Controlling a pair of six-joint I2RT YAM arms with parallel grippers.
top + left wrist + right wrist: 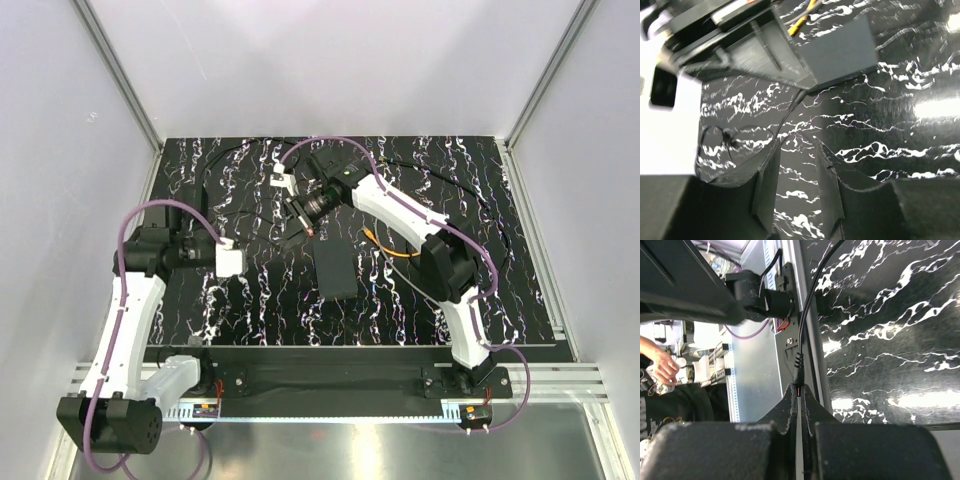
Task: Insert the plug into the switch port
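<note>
In the right wrist view, at bottom centre, the black plug (pixel 798 384) is mostly buried between the right gripper's (pixel 799 392) pinched fingers. Overhead, the flat matte-black rectangular box (pixel 336 268) at centre is too small to show its switch port. A blurred dark shape (pixel 730 45) in the upper left of the left wrist view covers that box's end.

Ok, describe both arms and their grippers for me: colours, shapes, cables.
Both arms match: the left arm and right arm have smooth white link shells between black joints, on black bases. A purple cable loops along each one. The left gripper and right gripper have matte black, faintly ridged fingers tapering toward the tips.
</note>
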